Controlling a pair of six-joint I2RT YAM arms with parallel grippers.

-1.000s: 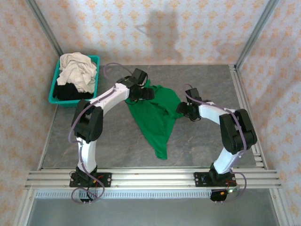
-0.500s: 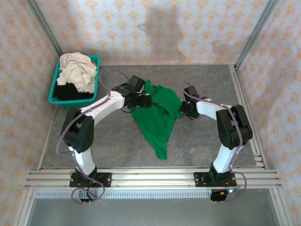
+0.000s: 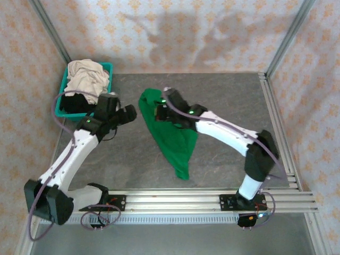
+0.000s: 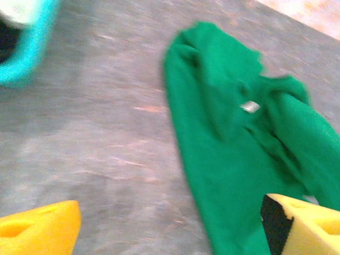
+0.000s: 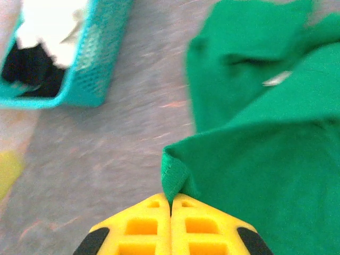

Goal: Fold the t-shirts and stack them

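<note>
Your right gripper (image 5: 171, 204) pinches the green t-shirt (image 3: 178, 141) by its hem. The cloth runs eleven to five o'clock, at three o'clock from your wide-open, empty left gripper (image 3: 133, 112).

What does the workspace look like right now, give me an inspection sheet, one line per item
Surface: grey table, bare around the shirt.
Job's things: green t-shirt crumpled mid-table; cream-white t-shirt heaped over a black t-shirt in the basket.
Clutter: teal basket at the far left corner.
Grippers: left tool open, over bare table beside the green t-shirt; right tool shut on a fold of its edge.
Cables: purple cable looping off the left arm near the basket.
Surroundings: patterned walls, aluminium frame along the near edge.
</note>
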